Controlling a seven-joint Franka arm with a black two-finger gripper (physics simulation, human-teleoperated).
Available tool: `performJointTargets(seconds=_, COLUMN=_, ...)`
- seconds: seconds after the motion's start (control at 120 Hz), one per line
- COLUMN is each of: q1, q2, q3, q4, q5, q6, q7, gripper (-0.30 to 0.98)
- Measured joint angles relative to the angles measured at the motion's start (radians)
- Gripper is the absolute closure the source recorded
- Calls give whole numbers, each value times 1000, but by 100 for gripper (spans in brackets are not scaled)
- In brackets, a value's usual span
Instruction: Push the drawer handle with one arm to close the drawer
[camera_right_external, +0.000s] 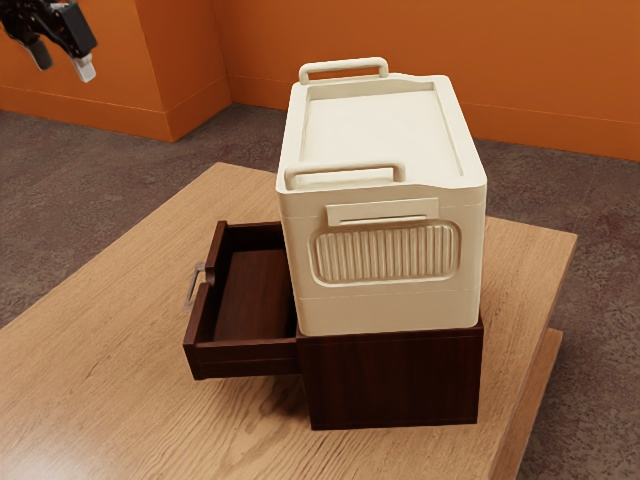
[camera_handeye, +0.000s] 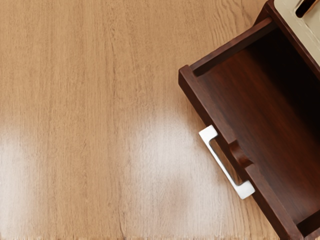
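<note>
Exterior view: black two-finger gripper (camera_right_external: 64, 68) high in the upper left corner, above and well apart from the furniture. Fingers stand wide of each other, a gap between them.
Drawer: dark reddish-brown wooden drawer (camera_right_external: 253, 292), out of its dark brown box-shaped cabinet (camera_right_external: 392, 382) on the exterior view's left side, standing open.
Handle: bracket-shaped metallic handle (camera_handeye: 226, 165) fixed to the outside of the drawer front; greyish and slender from the side, bright white in the wrist view, which gives its full outline, two short legs and a long straight bar.
Notch: the wrist view, looking down, gives the small curved notch (camera_handeye: 241, 153) in the front's upper edge, right beside the handle, and a stretch of bare drawer floor running into shadow.
Box: cream, rounded-edge box (camera_right_external: 382, 263) upright on the cabinet. The exterior view adds its ribbed side panel and two raised bars on top; the wrist view catches one corner with a dark slot.
Table: light wood-grained tabletop (camera_right_external: 100, 350) under the cabinet; pale sheen on it in the wrist view.
Room: orange wall (camera_right_external: 400, 50) and mottled brown-grey floor (camera_right_external: 60, 190), from the exterior view.
</note>
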Motion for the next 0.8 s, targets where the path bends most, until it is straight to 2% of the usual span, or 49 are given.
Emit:
performJointTargets(seconds=0.083, q1=-23, q2=19, q3=-8, q4=-13, q5=4, q6=-5, q7=17, gripper=0)
performJointTargets(seconds=0.2, q1=-106, q2=23, q3=-14, q4=-25, q5=8, q6=-19, q7=38, gripper=0)
performJointTargets(seconds=0.35, q1=-105, q2=-2, q3=-39, q4=-150, q5=5, q6=-28, q7=56, gripper=1)
performJointTargets(seconds=0.392, q1=-94, q2=-4, q3=-45, q4=-182, q5=3, q6=-27, q7=58, gripper=7)
performJointTargets(seconds=0.483, q1=-89, q2=-13, q3=-60, q4=-245, q5=4, q6=-26, q7=56, gripper=30)
performJointTargets(seconds=0.592, q1=-88, q2=-73, q3=-77, q4=-365, q5=16, q6=-7, q7=48, gripper=51)
performJointTargets(seconds=0.683, q1=-59, q2=-123, q3=-87, q4=-498, q5=31, q6=35, q7=45, gripper=63)
performJointTargets(seconds=0.8, q1=-46, q2=-138, q3=-88, q4=-634, q5=55, q6=126, q7=45, gripper=71)
